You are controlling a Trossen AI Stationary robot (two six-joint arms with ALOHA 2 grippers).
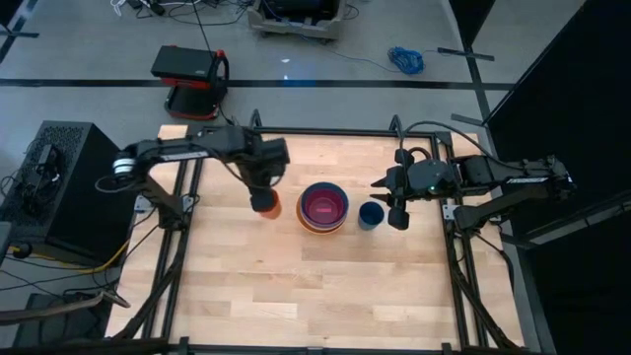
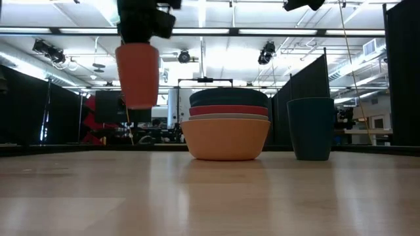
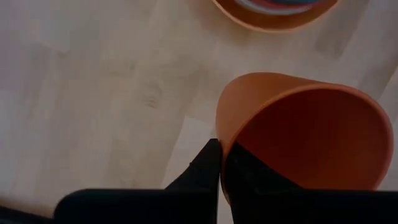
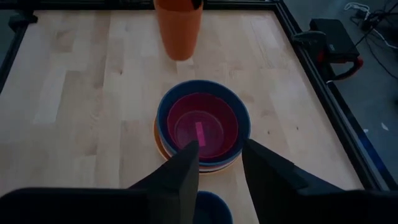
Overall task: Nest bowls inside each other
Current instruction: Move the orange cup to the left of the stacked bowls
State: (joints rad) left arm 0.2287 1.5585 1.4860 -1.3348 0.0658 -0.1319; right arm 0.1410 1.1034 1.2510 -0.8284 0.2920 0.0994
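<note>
The bowls [image 1: 323,207] stand nested in one stack at the table's middle. The orange bowl [image 2: 226,141] is outermost and rests by its base on the wood. The pink bowl [image 4: 202,127] lies innermost, inside the teal one. Left of the stack hangs a narrow orange cup [image 2: 138,75], with my left gripper [image 1: 264,192] shut on it. A dark-blue cup [image 1: 371,214] stands upright just right of the stack. My right gripper [image 1: 387,202] hovers open above that cup and points slanting down toward the bowls, its fingers [image 4: 186,158] touching nothing. My left gripper pinches the orange cup's wall at its rim [image 3: 219,134], one finger [image 3: 249,177] inside the cup and one [image 3: 202,168] outside. The fingers come from above, pointing down. The cup hangs about upright, mouth up, clear of the table.
Black frame rails [image 1: 454,247] run along the table's left and right sides. A red-and-black device [image 1: 190,74] sits on the floor beyond the far edge, and a black box [image 1: 59,187] stands to the left. Bare wood [image 1: 315,286] lies on the near side.
</note>
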